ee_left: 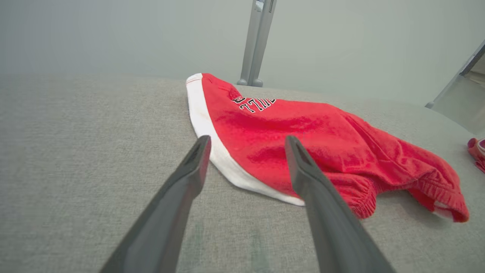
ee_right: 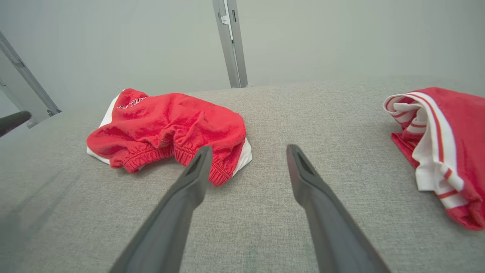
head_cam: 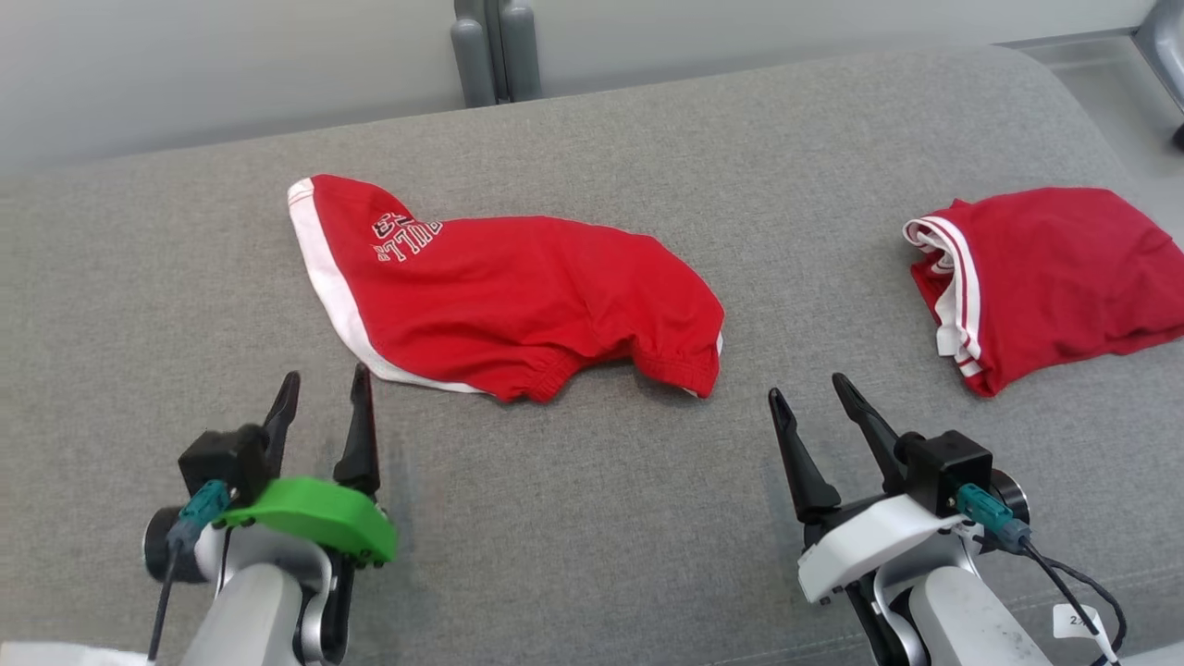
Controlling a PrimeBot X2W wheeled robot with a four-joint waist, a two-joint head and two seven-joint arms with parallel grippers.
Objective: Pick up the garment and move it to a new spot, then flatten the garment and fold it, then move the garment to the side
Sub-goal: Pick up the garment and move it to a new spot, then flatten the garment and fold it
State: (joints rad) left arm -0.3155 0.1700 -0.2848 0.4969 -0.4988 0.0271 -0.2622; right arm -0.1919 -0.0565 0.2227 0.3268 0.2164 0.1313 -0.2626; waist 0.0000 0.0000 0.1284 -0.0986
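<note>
Left end effector (head_cam: 326, 372) and right end effector (head_cam: 807, 386) gape empty — red shorts (head_cam: 518, 296) ahead; right wrist view adds a perhaps-folded garment (ee_right: 447, 144).

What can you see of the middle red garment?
The red garment looks like soft knit shorts: white band along its left edge, white lettering near the far corner, gathered elastic at the near edge. It lies rumpled, not flat, on the grey fabric surface; nothing else seems to touch it. The open left gripper sits just short of its near left edge.
</note>
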